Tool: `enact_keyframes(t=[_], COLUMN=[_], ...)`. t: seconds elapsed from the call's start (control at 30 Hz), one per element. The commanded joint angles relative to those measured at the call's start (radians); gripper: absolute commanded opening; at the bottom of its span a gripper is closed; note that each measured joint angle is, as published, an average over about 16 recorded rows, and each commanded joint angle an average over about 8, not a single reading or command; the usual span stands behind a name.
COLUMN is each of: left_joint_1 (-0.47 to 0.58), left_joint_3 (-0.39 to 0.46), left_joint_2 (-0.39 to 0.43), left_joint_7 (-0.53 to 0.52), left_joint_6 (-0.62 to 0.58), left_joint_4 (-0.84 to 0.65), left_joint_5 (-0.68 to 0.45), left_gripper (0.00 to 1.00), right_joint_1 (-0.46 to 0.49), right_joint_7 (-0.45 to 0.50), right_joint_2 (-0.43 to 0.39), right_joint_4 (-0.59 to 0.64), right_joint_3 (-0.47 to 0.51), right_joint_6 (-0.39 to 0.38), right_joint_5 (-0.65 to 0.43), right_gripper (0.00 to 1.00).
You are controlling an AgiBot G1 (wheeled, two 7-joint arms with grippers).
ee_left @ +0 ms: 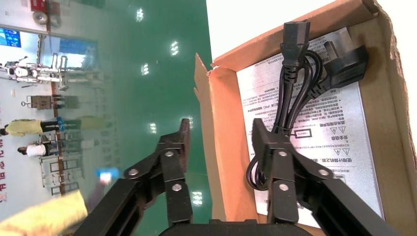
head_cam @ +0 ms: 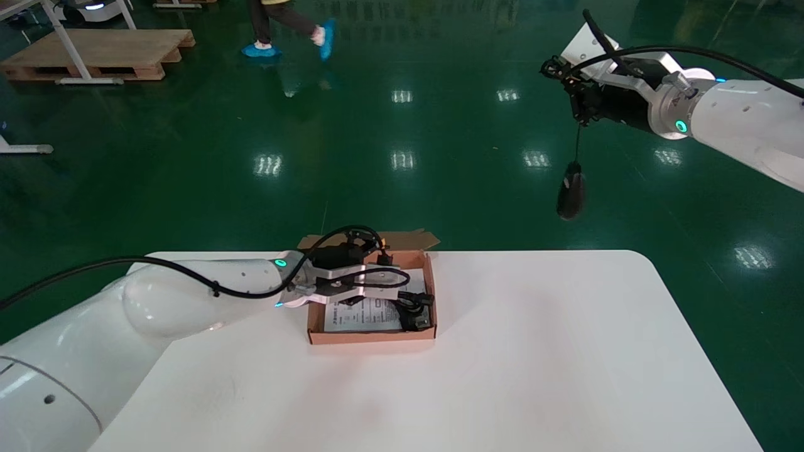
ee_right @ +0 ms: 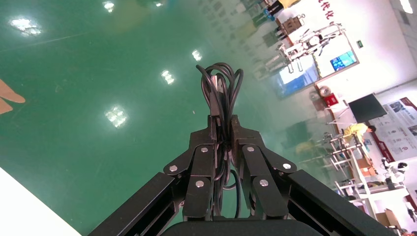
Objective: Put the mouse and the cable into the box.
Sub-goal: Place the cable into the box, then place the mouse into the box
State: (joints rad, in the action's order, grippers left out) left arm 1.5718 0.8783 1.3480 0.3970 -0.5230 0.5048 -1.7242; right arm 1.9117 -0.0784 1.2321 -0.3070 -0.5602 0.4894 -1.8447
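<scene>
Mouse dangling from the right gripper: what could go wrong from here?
The mouse hangs by its cord from the right gripper, beyond the table over the floor; a swing or slip could drop it there. The open left gripper hovers over the box and the cable, so it may block the mouse or drag the box.

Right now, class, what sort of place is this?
Probably a robotics workshop or test hall: a glossy green painted floor, a bare wooden pallet, a person walking in blue shoe covers. Over that floor the right gripper dangles the black mouse by its cord.
</scene>
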Motion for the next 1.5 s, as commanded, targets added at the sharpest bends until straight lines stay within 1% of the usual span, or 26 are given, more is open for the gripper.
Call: enact_keyframes(t=[0.03, 0.13, 0.3, 0.43, 0.73, 0.97, 1.1, 1.2, 1.37, 1.5], left_joint_1=[-0.003, 0.035, 0.135, 0.179, 0.176, 0.17, 0.166, 0.163, 0.159, 0.155], left_joint_3=[0.0, -0.02, -0.054, -0.061, -0.042, -0.028, -0.02, -0.014, -0.006, 0.0], left_joint_2=[-0.007, -0.029, -0.084, -0.12, -0.141, -0.153, -0.16, -0.165, -0.173, -0.179], left_joint_7=[0.001, -0.07, -0.211, -0.274, -0.349, -0.407, -0.44, -0.465, -0.507, -0.54], left_joint_6=[0.001, 0.035, 0.095, 0.134, 0.148, 0.147, 0.146, 0.145, 0.143, 0.141], left_joint_4=[0.01, -0.035, -0.133, -0.156, -0.118, -0.083, -0.064, -0.05, -0.026, -0.009], left_joint_5=[0.003, 0.013, 0.015, -0.002, -0.048, -0.085, -0.107, -0.124, -0.153, -0.176], left_gripper=[1.0, 1.0, 1.0, 1.0, 1.0, 1.0, 1.0, 1.0, 1.0, 1.0], right_joint_1=[0.0, -0.012, -0.046, -0.089, -0.164, -0.216, -0.258, -0.283, -0.306, -0.306], right_joint_7=[-0.002, -0.008, -0.014, -0.027, -0.076, -0.086, -0.044, 0.015, 0.13, 0.225], right_joint_2=[-0.001, -0.004, 0.003, 0.024, 0.084, 0.108, 0.118, 0.123, 0.129, 0.131], right_joint_4=[-0.002, -0.014, -0.051, -0.106, -0.248, -0.371, -0.465, -0.543, -0.666, -0.727], right_joint_3=[0.0, -0.001, -0.009, -0.023, -0.046, -0.084, -0.128, -0.171, -0.267, -0.351], right_joint_6=[0.0, 0.019, 0.07, 0.11, 0.162, 0.269, 0.312, 0.311, 0.263, 0.208], right_joint_5=[0.001, 0.004, 0.008, 0.007, 0.026, 0.061, 0.071, 0.068, 0.044, 0.015], right_gripper=[0.0, 0.0, 0.0, 0.0, 0.0, 0.0, 0.0, 0.0, 0.0, 0.0])
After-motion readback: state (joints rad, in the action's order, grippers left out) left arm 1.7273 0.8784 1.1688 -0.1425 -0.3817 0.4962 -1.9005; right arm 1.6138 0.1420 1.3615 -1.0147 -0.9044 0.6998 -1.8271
